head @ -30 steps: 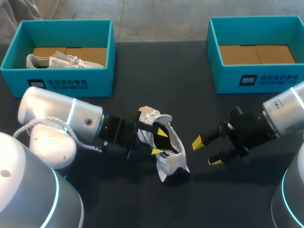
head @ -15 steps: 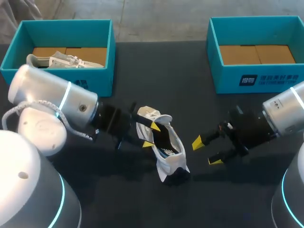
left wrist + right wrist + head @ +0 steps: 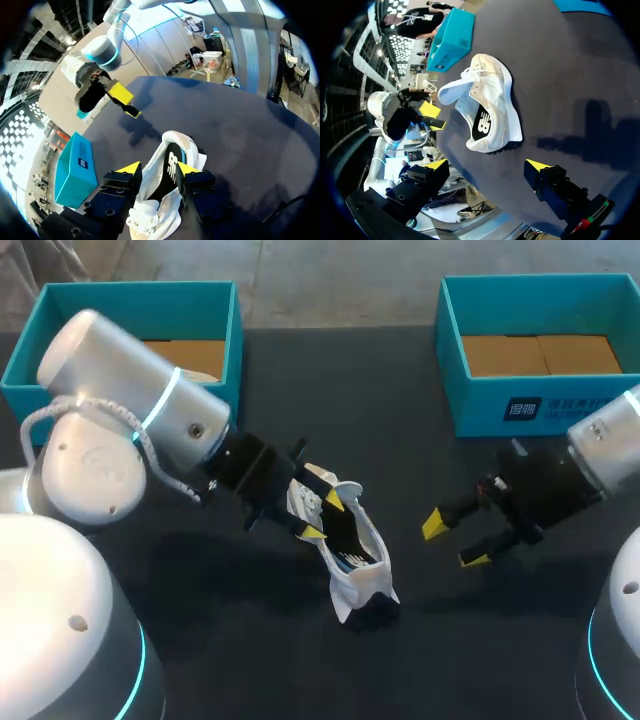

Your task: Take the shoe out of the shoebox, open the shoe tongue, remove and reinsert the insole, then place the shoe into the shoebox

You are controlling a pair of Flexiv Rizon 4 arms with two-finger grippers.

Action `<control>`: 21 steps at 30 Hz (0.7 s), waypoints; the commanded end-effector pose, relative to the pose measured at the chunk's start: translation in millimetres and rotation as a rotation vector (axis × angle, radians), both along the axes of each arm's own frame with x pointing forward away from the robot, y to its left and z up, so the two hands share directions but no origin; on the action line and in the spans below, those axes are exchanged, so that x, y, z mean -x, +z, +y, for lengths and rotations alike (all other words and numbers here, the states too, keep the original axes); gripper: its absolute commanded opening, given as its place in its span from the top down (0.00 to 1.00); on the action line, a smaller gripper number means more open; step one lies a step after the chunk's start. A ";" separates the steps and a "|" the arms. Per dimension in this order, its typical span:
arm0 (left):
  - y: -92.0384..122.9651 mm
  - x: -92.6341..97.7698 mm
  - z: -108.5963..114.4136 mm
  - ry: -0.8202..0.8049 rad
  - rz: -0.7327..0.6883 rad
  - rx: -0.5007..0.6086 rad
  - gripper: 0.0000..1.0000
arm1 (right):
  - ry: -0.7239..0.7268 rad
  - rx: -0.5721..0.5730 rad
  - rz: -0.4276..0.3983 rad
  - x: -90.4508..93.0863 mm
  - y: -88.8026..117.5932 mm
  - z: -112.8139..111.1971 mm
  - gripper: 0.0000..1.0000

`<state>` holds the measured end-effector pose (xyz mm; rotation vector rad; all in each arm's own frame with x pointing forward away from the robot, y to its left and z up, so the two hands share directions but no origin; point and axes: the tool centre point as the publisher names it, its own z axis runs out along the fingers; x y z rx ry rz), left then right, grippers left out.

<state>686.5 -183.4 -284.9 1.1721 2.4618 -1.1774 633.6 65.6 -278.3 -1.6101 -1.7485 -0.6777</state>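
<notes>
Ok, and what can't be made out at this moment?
Grip: the left gripper straddles the shoe in the left wrist view, but contact is unclear.
Left shoebox: in the head view my left arm covers most of its inside.

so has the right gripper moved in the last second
Yes. The right gripper has drawn back slightly from the shoe, toward the right-hand shoebox.
</notes>
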 end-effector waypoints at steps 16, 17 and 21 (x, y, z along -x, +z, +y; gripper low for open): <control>19.6 6.7 -17.6 -0.196 0.052 -0.312 0.54 | -0.013 0.072 -0.010 -4.8 42.0 -51.0 0.00; 20.5 5.6 -18.1 -0.204 0.051 -0.321 0.56 | -0.013 0.072 -0.010 -4.8 42.0 -51.0 0.00; 23.2 3.4 -19.8 -0.257 0.048 -0.369 0.55 | -0.013 0.072 -0.010 -4.8 42.0 -51.0 0.00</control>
